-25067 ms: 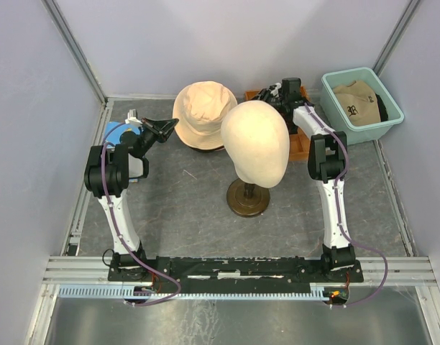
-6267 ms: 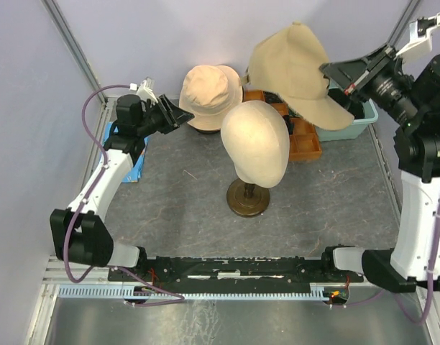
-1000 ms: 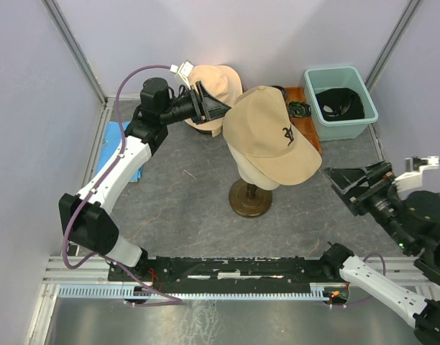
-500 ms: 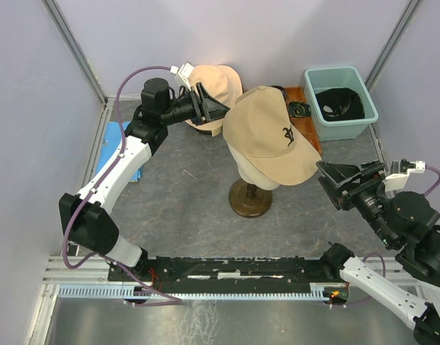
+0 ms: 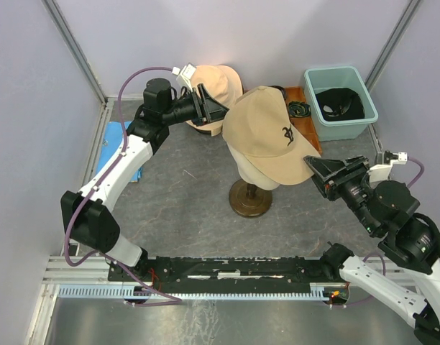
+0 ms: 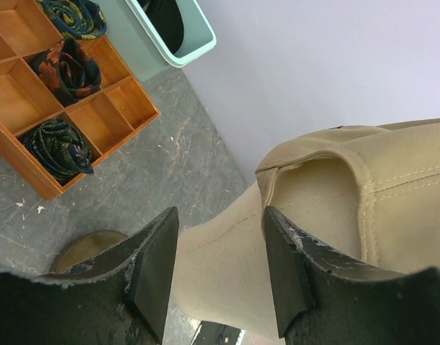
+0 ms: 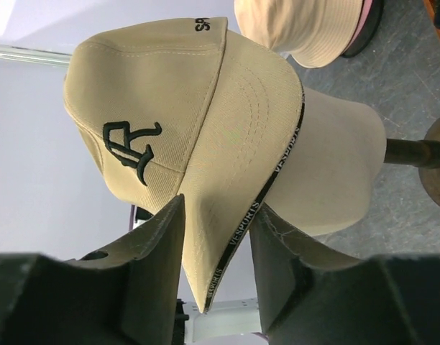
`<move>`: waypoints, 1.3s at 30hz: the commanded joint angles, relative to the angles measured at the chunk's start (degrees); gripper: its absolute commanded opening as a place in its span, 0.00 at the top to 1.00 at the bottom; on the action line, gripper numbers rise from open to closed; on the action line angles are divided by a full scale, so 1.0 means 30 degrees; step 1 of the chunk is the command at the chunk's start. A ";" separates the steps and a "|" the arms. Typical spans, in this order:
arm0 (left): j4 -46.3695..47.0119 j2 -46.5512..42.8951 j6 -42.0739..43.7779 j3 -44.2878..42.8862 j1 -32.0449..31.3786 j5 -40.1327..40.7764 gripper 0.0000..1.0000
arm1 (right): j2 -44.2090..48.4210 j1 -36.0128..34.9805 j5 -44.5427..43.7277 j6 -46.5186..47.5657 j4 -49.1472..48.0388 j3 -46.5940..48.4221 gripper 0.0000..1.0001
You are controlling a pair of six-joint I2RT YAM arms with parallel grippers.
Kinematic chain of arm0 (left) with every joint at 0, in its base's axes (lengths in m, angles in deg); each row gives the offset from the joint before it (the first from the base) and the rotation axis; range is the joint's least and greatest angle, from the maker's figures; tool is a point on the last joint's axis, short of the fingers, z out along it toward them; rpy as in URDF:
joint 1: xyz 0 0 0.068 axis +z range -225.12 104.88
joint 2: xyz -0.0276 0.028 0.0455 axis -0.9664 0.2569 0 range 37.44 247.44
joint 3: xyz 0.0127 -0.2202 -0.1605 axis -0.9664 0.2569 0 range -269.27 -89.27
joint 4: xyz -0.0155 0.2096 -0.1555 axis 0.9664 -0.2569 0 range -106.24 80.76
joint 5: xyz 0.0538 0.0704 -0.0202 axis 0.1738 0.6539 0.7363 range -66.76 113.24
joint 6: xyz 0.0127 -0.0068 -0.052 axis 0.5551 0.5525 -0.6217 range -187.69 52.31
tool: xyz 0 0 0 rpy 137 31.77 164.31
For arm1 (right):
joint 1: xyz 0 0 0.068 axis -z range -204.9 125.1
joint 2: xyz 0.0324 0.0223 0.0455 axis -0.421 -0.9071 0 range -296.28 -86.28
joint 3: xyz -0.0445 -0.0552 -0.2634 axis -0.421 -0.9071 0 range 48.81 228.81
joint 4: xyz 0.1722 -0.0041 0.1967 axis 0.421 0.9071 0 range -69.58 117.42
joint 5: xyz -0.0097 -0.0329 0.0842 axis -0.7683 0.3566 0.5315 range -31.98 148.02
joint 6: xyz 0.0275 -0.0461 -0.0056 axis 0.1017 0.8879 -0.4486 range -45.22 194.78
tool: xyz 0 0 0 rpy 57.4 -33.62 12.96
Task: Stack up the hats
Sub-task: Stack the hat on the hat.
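Both left tool (image 5: 216, 111), right tool (image 5: 313, 166) perhaps astride tan cap (image 5: 265, 133) edges.

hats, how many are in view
3: tan cap on the mannequin head, bucket hat behind it, black cap in the teal tub. Others may be hidden.

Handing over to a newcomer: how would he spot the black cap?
Look to the table's far right corner for the teal tub. The black cap lies inside it. The tan cap and bucket hat are pale and sit outside it.
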 commanded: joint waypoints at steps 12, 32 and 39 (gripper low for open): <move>-0.0490 -0.0239 0.1184 -0.0797 -0.0091 -0.0175 0.43 | -0.0982 -0.0068 -0.0294 0.1490 0.0469 0.1630 1.00; -0.0526 -0.1367 0.1414 0.0721 -0.0039 -0.0501 0.42 | -0.0207 -0.0058 -0.1727 -0.2207 0.4764 -0.0047 1.00; 0.0056 -0.1558 0.1298 0.2035 -0.0160 -0.0982 0.42 | -0.0292 -0.0060 -0.1570 -0.2367 0.4872 -0.0115 1.00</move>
